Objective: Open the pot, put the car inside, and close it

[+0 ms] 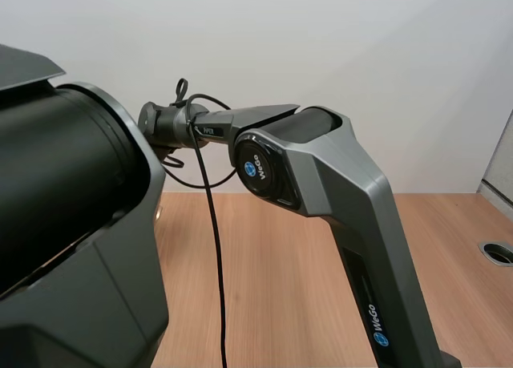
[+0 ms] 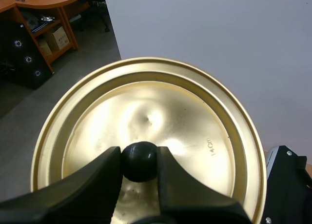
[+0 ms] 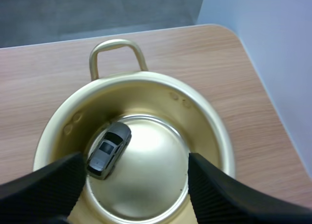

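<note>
In the left wrist view my left gripper (image 2: 139,163) is shut on the black knob (image 2: 139,161) of the gold lid (image 2: 195,131), held up off the table and tilted. In the right wrist view the gold pot (image 3: 204,116) stands uncovered on the wooden table (image 3: 44,77), one loop handle (image 3: 117,50) at its far side. A small grey toy car (image 3: 108,149) lies on the pot's floor near the wall. My right gripper (image 3: 134,185) hangs open just above the pot's mouth, its fingers (image 3: 219,192) wide apart and holding nothing.
In the high view my right arm (image 1: 337,184) reaches forward over the wooden table (image 1: 272,264), and a large dark part of my left arm (image 1: 64,224) blocks that side. A round cable port (image 1: 498,252) sits at the table's right edge. A white wall stands behind.
</note>
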Controlling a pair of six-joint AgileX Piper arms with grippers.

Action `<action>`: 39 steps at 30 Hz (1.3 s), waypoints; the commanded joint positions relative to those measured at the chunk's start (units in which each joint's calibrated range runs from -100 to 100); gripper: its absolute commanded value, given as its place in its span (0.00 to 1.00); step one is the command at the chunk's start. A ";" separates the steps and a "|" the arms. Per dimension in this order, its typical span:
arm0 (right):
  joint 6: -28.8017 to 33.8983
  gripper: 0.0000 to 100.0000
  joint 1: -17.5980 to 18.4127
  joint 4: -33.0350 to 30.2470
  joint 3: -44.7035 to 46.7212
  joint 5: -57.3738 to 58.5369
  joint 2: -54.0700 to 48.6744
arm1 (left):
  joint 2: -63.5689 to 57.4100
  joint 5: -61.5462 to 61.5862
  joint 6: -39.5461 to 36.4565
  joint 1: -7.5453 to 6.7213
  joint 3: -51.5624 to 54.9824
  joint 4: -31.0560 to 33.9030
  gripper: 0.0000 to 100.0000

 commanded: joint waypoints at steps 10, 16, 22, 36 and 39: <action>10.30 1.00 -6.39 -7.43 -6.11 -6.88 -5.78 | 0.35 0.04 1.00 -0.02 0.04 -0.90 0.06; 13.80 1.00 -16.00 -0.38 -7.59 5.98 -10.27 | 4.78 0.04 0.69 -0.40 0.94 -3.03 0.06; 13.32 1.00 -24.60 11.79 -7.59 23.83 -15.97 | 14.51 0.04 2.32 -0.42 3.15 -5.94 0.06; 14.42 1.00 -27.83 11.30 -7.59 33.62 -27.41 | 20.65 0.04 2.49 -14.31 3.15 3.83 0.06; 14.52 1.00 -27.83 10.34 -7.59 35.26 -28.54 | 20.65 0.04 0.33 -15.80 3.30 6.34 0.06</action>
